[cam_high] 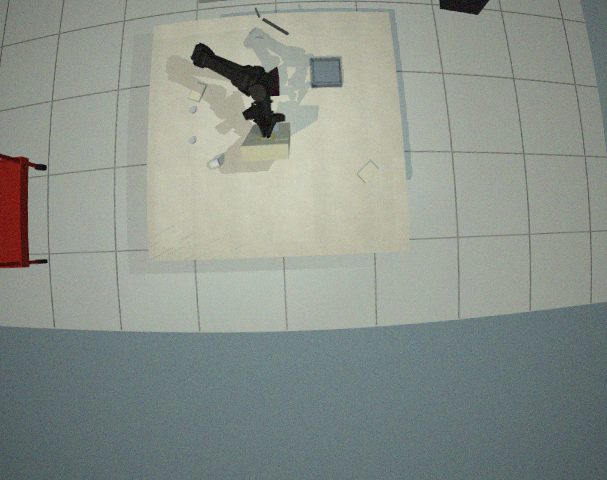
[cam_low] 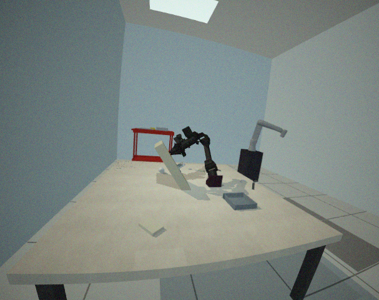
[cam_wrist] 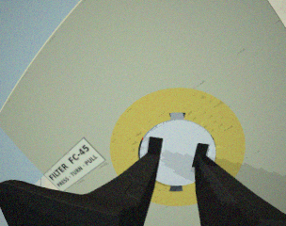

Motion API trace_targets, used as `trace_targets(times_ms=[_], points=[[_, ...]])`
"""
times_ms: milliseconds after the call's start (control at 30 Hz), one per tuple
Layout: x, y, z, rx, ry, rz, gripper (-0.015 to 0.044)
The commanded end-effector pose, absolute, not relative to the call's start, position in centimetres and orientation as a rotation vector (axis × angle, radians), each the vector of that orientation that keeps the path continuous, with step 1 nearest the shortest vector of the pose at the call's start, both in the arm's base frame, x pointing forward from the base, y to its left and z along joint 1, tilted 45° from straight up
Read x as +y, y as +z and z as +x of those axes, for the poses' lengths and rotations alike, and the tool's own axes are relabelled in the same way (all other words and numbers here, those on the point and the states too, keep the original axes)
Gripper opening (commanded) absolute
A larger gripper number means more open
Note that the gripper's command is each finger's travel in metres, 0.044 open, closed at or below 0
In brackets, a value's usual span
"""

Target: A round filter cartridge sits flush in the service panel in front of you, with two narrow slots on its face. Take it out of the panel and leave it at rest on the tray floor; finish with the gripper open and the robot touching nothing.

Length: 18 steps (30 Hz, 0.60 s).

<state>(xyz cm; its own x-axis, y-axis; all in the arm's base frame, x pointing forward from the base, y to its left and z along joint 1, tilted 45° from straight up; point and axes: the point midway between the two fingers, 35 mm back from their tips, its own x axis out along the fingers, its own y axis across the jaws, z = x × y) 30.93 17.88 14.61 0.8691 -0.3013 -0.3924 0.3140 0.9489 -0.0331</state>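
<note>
The gripper [cam_wrist: 179,146] is partly spread, pinching nothing, with its fingertips against the round filter cartridge [cam_wrist: 181,135], whose two slots lie at nine and three o'clock.

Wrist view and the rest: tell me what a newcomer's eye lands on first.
In the wrist view, the yellow ring around the pale round filter cartridge in the grey service panel stands out, with two dark fingers reaching onto the cartridge face. From above, the black arm leans over the panel mid-table, the grey tray beside it. A red cart stands off the table.
</note>
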Motion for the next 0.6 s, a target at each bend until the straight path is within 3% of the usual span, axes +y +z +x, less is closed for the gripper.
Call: trace_targets(times_ms=[0, 567], points=[[17.84, 14.49, 30.89, 0.409, -0.320, 0.027, 0.0108], [17.74, 14.38, 31.21, 0.409, -0.320, 0.027, 0.0108]])
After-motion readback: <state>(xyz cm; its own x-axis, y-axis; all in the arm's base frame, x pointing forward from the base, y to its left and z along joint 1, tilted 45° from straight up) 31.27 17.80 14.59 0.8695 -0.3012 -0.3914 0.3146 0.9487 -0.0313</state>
